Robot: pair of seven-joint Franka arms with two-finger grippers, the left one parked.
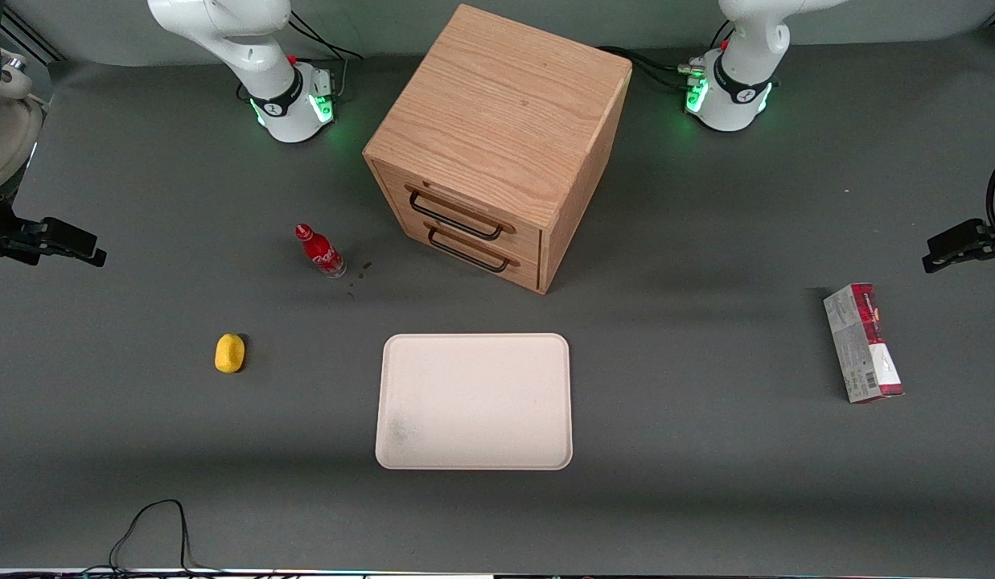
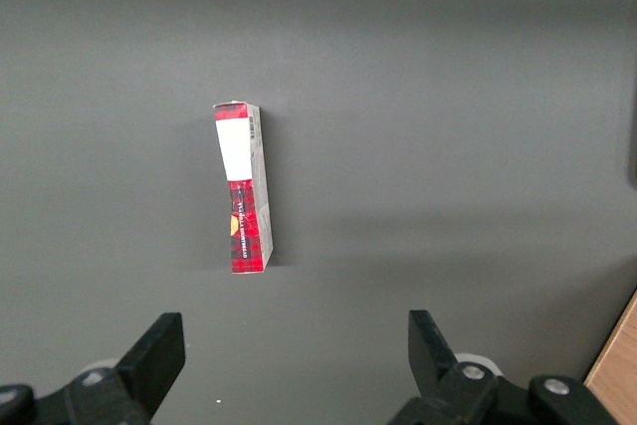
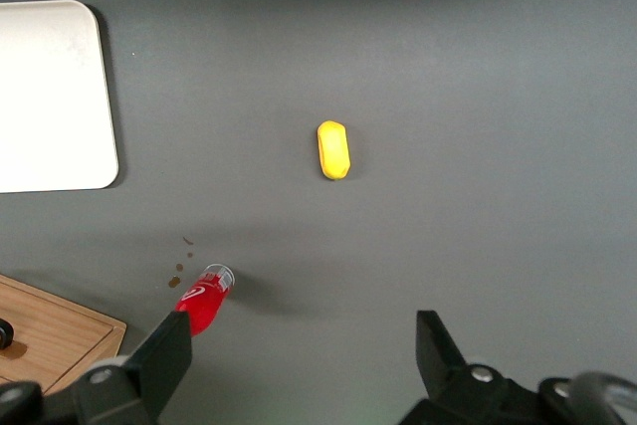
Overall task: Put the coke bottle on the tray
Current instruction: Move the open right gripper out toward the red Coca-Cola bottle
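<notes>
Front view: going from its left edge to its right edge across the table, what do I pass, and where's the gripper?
Gripper, open, hanging above the table's edge → yellow lemon → coke bottle → tray → red-and-grey carton. The wooden cabinet overlaps the tray sideways, so I leave it out.

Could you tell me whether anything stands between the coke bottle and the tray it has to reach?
Nothing visible does: bare table separates the coke bottle from the tray. The open gripper hangs well left of the bottle.
</notes>
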